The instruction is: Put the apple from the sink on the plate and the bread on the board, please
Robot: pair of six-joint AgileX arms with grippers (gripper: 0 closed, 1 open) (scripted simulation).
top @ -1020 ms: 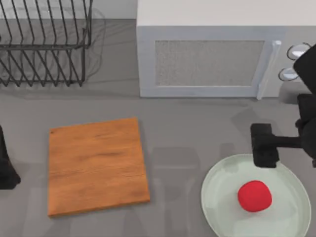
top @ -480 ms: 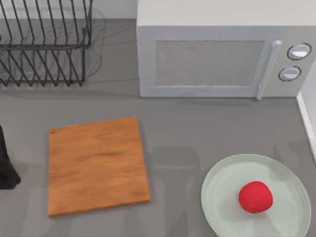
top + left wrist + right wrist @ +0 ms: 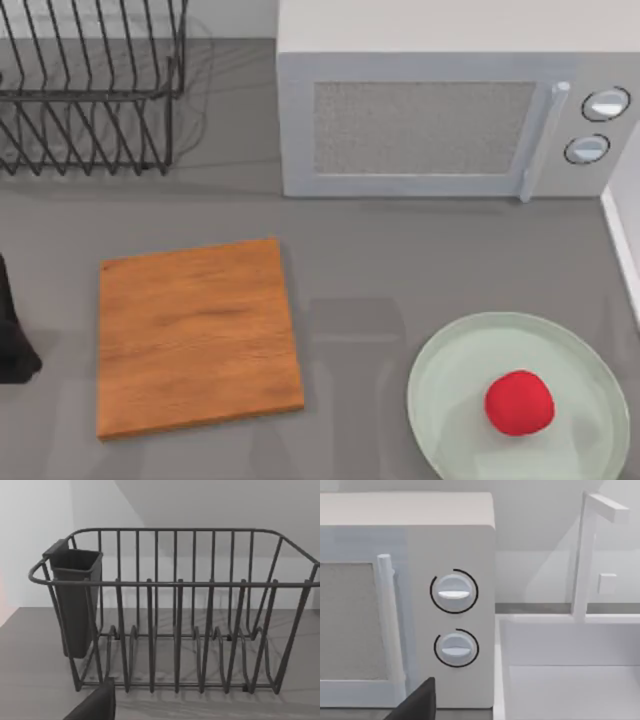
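Note:
The red apple (image 3: 519, 403) lies on the pale green plate (image 3: 450, 370) at the front right of the table, with nothing touching it. The orange-brown board (image 3: 195, 335) lies bare at the front left. The bread is out of view. My left arm (image 3: 12, 345) is parked at the table's left edge, and a dark part of my left gripper (image 3: 95, 707) faces the dish rack. A dark part of my right gripper (image 3: 417, 704) faces the microwave's knobs and the white sink (image 3: 570, 680), whose basin floor is partly in view and bare.
A black wire dish rack (image 3: 90, 90) stands at the back left, holding a dark cup (image 3: 75, 600). The white microwave (image 3: 440, 110) fills the back centre and right. The sink's rim (image 3: 625, 250) runs along the right edge, with its faucet (image 3: 587, 550) behind.
My right arm, which stood over the plate's far rim a second ago, has pulled away to the right and left the top view. The apple stays on the plate.

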